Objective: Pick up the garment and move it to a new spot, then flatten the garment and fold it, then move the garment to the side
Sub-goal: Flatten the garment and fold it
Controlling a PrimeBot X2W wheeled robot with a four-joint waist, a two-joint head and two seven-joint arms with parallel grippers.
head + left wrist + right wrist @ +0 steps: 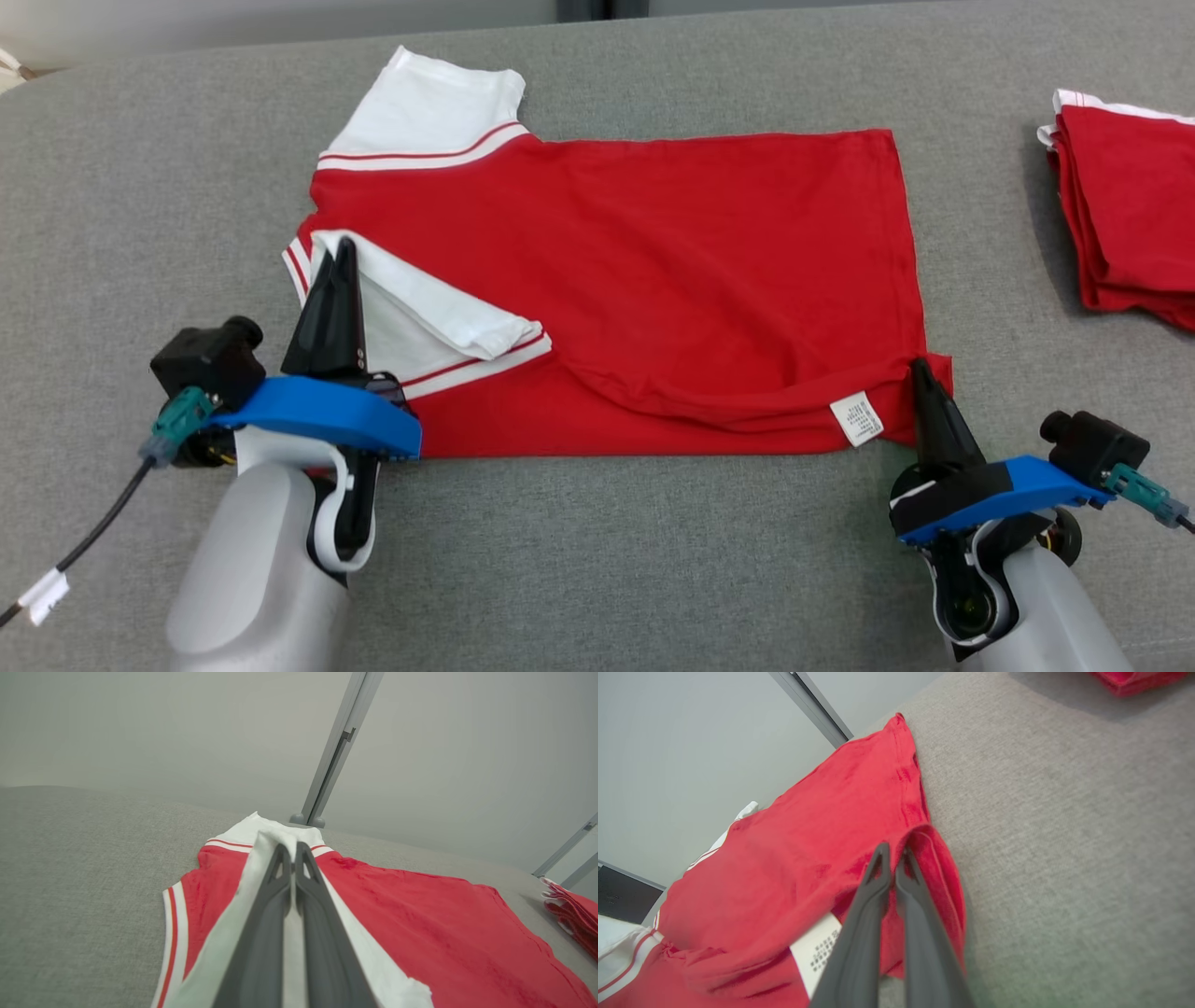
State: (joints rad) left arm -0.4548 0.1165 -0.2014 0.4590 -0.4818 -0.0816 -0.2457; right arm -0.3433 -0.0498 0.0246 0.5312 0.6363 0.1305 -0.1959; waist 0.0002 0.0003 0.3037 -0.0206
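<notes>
- Head view: left gripper [345, 245] is clenched on the folded-in white sleeve [439, 317] at the left end of the garment [653, 261].
- Right gripper [918, 366] is pinched tight on the garment's near right hem corner, just beside the label [857, 418].
- Garment lies spread on the grey cloth surface [597, 560], with a folded red pile [1134, 215] well to its right.
- Beyond the garment are a pale wall [140, 728] and a metal post [334, 751].

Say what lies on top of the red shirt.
A white sleeve lies folded onto the shirt, the left gripper shut on it. A label shows by the right gripper, shut on the shirt's corner. Cloth under the sleeve is hidden.
</notes>
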